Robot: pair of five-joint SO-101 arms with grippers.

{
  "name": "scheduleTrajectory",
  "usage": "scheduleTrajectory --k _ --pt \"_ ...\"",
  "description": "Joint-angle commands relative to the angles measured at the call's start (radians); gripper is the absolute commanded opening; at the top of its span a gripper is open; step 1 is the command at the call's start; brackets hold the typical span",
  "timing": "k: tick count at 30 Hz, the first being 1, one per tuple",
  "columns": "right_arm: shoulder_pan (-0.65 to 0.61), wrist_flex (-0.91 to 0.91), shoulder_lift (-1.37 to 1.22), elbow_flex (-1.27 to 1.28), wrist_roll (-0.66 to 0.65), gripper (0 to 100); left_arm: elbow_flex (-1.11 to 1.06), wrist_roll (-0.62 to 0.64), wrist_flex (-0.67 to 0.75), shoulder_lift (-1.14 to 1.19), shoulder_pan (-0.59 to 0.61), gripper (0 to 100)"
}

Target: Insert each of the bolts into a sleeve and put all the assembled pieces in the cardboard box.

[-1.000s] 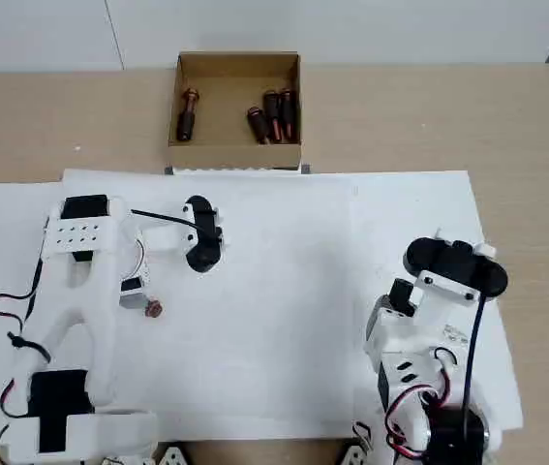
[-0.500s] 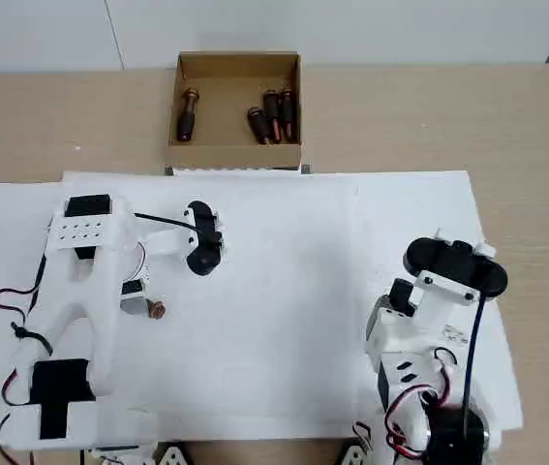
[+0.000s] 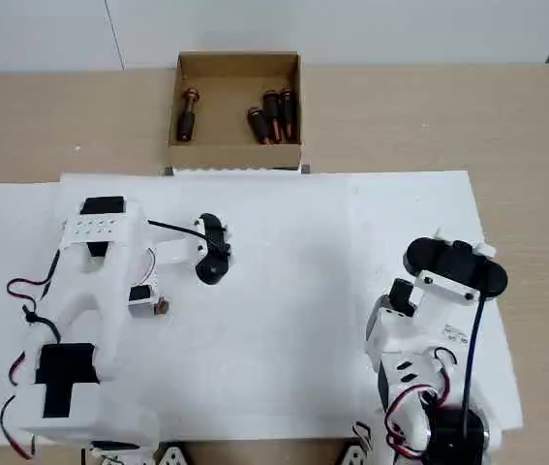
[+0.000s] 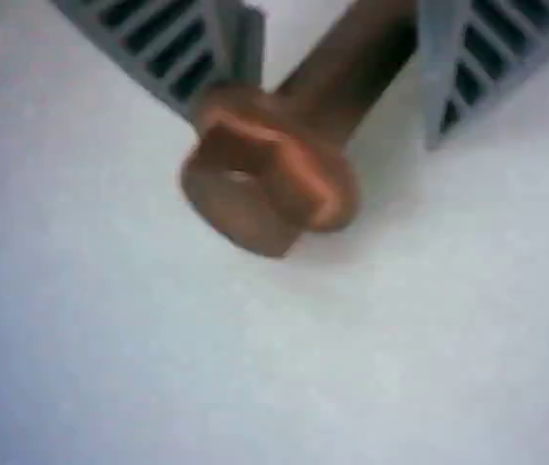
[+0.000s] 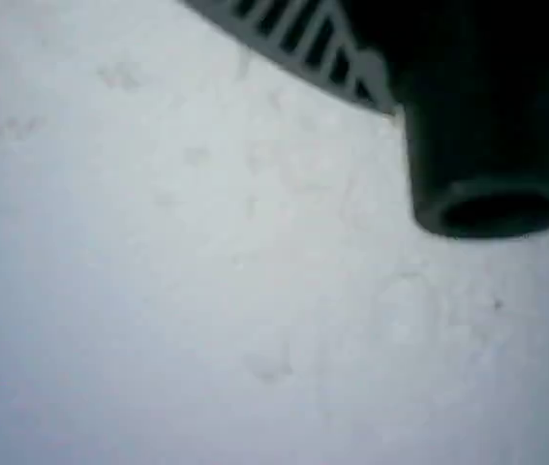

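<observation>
My left gripper (image 4: 340,83) is shut on a copper bolt (image 4: 266,186), whose hex head sticks out just above the white sheet. In the high view the bolt (image 3: 161,307) shows at the left arm's tip, left of centre. A black sleeve (image 5: 492,145), its open end facing out, is held in my right gripper (image 5: 448,58), which is shut on it low over the sheet. The right arm (image 3: 439,291) stands at the lower right. The cardboard box (image 3: 238,147) sits at the back of the table and holds several assembled pieces (image 3: 272,114).
A white paper sheet (image 3: 303,291) covers the wooden table (image 3: 429,116) between the arms. Cables (image 3: 22,291) trail beside the left arm's base.
The left arm has swung slightly to the right, carrying the bolt a little rightward over the sheet. The right arm has not moved.
</observation>
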State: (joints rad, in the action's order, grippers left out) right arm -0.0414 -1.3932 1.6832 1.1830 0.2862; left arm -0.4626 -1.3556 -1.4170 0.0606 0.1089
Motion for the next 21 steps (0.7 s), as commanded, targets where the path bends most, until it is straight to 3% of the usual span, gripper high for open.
scheduleTrajectory --k 1,10,21 --pt "0.013 0.027 0.008 -0.008 -0.008 0.4 -0.001 -0.183 -0.002 -0.003 -0.018 6" --pt "0.013 0.027 0.008 -0.008 -0.008 0.4 0.013 -0.176 -0.014 -0.012 -0.023 0" --pt "0.007 0.027 0.008 -0.051 -0.008 0.4 0.337 -0.02 -0.308 -0.012 -0.097 0"
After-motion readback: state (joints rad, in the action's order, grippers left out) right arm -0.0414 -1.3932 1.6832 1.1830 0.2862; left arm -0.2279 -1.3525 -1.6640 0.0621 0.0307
